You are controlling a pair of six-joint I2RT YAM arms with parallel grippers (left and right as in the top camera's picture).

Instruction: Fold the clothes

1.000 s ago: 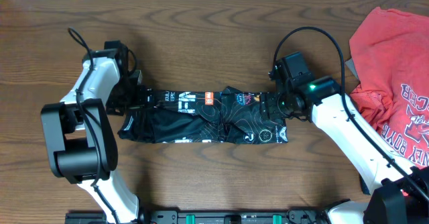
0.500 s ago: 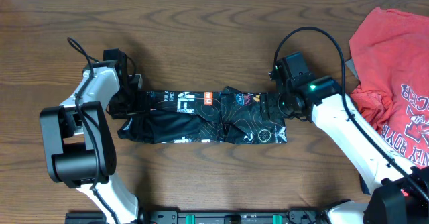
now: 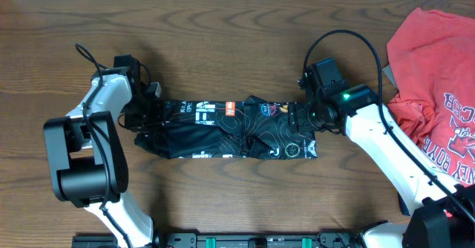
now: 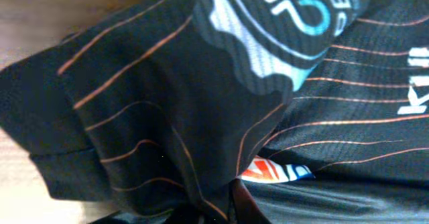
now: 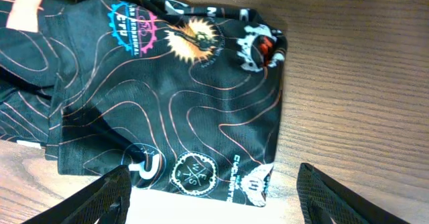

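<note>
The black jersey (image 3: pixel 230 128) lies folded into a long strip across the middle of the wooden table (image 3: pixel 237 33), its ends pointing left and right. The left arm bends in from the table's left side, its forearm angled toward the strip's left end. There the left gripper (image 3: pixel 148 114) is closed on the cloth: in the left wrist view the striped fabric bunches and converges into the pinched fingertips (image 4: pixel 231 204). The right arm reaches diagonally up from the lower right corner, with the right gripper (image 3: pixel 300 118) low over the jersey's right end. Its two fingers (image 5: pixel 100 197) stand wide apart, straddling the printed fabric without pinching it. A red T-shirt (image 3: pixel 438 77) lies crumpled at the table's right edge, apart from the jersey.
</note>
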